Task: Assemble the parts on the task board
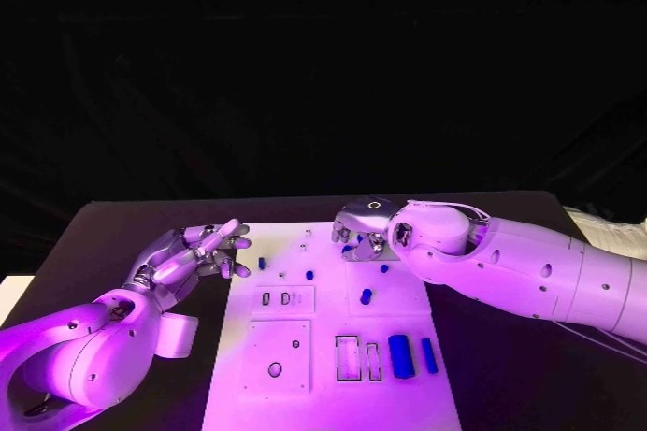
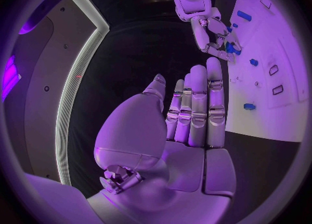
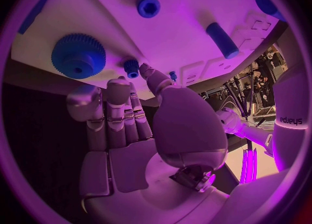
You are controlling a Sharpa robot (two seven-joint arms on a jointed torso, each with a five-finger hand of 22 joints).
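The white task board lies in the middle of the black table. My left hand hovers open at the board's left edge, fingers straight and together. My right hand hangs over the board's far edge, fingers pointing down. Its thumb and fingertips flank a small blue gear; I cannot tell whether they grip it. Beside the small gear are a larger blue gear, a blue nut and a blue cylinder. My right hand also appears in the left wrist view.
On the board's near right lie a thick blue cylinder and a thin blue bar, next to empty slots. Small blue pieces dot the board's middle. Bare black table flanks the board.
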